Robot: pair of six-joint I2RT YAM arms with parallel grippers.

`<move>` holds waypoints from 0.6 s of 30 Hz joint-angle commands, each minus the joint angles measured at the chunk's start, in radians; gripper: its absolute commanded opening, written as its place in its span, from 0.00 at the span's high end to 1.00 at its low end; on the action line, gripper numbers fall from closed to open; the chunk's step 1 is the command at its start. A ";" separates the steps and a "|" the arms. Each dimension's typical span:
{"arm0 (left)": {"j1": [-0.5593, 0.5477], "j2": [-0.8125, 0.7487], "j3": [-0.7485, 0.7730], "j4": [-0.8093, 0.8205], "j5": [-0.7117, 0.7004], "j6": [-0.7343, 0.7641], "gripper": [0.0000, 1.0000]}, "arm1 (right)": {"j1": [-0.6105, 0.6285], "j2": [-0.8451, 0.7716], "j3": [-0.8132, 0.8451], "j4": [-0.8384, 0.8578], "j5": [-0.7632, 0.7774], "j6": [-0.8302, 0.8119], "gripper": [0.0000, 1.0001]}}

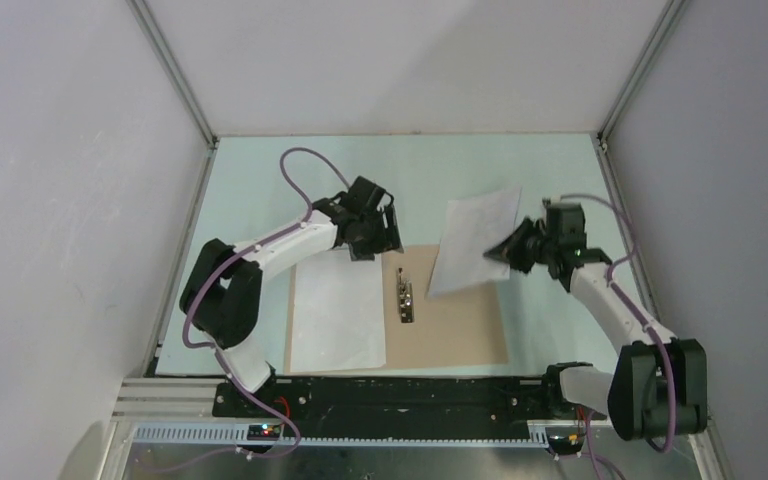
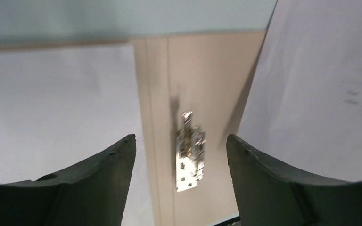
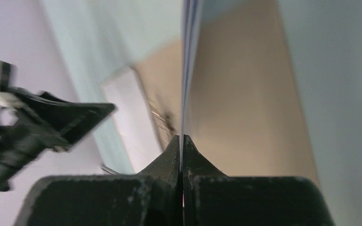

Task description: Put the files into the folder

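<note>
The tan folder (image 1: 460, 335) lies open near the front edge, its metal clip (image 1: 405, 297) on the spine. One blank white sheet (image 1: 337, 315) lies flat on its left half. My right gripper (image 1: 513, 245) is shut on the right edge of the second, printed sheet (image 1: 475, 240) and holds it lifted and tilted above the folder's right half. In the right wrist view the sheet (image 3: 188, 56) runs edge-on between the closed fingertips (image 3: 172, 150). My left gripper (image 1: 385, 240) is open and empty above the folder's far edge; its view shows the clip (image 2: 190, 150) between the fingers.
The work surface is a pale green mat (image 1: 260, 200) walled by white panels with metal posts. A black rail (image 1: 400, 395) and the arm bases run along the near edge. The left arm's purple cable (image 1: 300, 165) loops above the mat.
</note>
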 commanded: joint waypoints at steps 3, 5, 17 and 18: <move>-0.031 -0.117 -0.120 0.022 -0.027 -0.028 0.27 | 0.054 -0.176 -0.266 -0.183 0.134 -0.060 1.00; -0.038 -0.133 -0.148 0.024 -0.027 -0.044 0.30 | 0.077 -0.198 -0.297 -0.217 0.193 -0.072 1.00; -0.082 -0.197 -0.286 0.044 -0.032 -0.064 0.42 | 0.204 -0.118 -0.302 -0.208 0.268 -0.057 1.00; -0.089 -0.196 -0.297 0.049 -0.032 -0.066 0.42 | 0.205 -0.104 -0.302 -0.182 0.255 -0.055 1.00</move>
